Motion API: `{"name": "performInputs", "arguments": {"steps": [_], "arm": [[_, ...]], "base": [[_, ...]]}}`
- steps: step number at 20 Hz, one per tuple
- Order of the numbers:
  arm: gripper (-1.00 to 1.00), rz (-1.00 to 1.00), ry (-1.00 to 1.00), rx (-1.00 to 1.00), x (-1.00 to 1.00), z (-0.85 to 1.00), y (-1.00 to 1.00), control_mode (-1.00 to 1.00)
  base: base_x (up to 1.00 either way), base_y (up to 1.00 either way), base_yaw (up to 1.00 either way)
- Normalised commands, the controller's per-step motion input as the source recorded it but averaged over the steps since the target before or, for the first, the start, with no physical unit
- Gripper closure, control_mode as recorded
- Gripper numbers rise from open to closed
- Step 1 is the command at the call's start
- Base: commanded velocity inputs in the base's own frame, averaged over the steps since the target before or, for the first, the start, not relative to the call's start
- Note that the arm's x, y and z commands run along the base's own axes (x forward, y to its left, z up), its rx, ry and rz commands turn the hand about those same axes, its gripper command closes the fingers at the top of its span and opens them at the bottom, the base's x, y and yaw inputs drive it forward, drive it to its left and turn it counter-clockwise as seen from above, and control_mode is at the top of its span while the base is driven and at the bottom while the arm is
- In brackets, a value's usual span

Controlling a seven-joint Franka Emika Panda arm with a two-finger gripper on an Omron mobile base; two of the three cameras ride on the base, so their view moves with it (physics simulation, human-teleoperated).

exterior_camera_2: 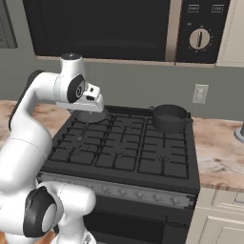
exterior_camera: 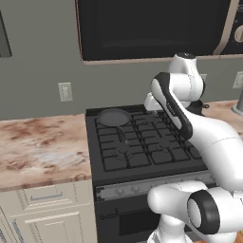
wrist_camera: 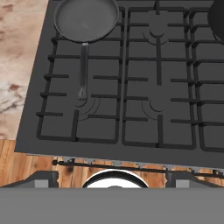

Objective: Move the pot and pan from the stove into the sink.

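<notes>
- The stove (exterior_camera: 142,152) filled the middle of both base views, its black grates running between stretches of brown-and-white counter (exterior_camera: 38,147) on either side, with a row of knobs along its front edge.
- A black microwave (exterior_camera_2: 100,26) hung on the wall above the stove, with a round dial at its right end.
- The arm (exterior_camera_2: 33,124) rose in front of the stove and bent forward over the grates, its hand held high above the front part of the stove, a little left of the middle.
- The pan (wrist_camera: 86,19) sat on the back left burner; its long handle pointed toward the stove's front and lay along the grate.
- The pot (exterior_camera_2: 169,118) stood upright on the back right burner, well apart from the pan, one loop handle showing at its rim.
- The claw (exterior_camera_2: 91,116) hung high over the stove's front, well short of the pan, touching neither pan nor pot. In the hand view its two fingertips stood at opposite ends of the bottom edge, so the jaws were spread about as wide as they go, with nothing between them.
- A white wall outlet (exterior_camera: 65,91) sat on the grey wall to the left of the stove, another (exterior_camera_2: 200,94) to the right.
</notes>
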Motion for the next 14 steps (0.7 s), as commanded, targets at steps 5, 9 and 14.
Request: {"name": "performInputs", "arguments": {"steps": [5,9,14], "arm": [[-1.0,0.0,0.0,0.0,0.0,0.0,0.11,-1.0],[-1.0,0.02,0.0,0.0,0.0,-0.05,0.31,-1.0],[-1.0,0.02,0.0,0.02,0.0,-0.07,0.31,-1.0]], "base": [[0.0,0.0,0.0],[0.0,0.0,0.0],[0.0,0.0,0.0]]}}
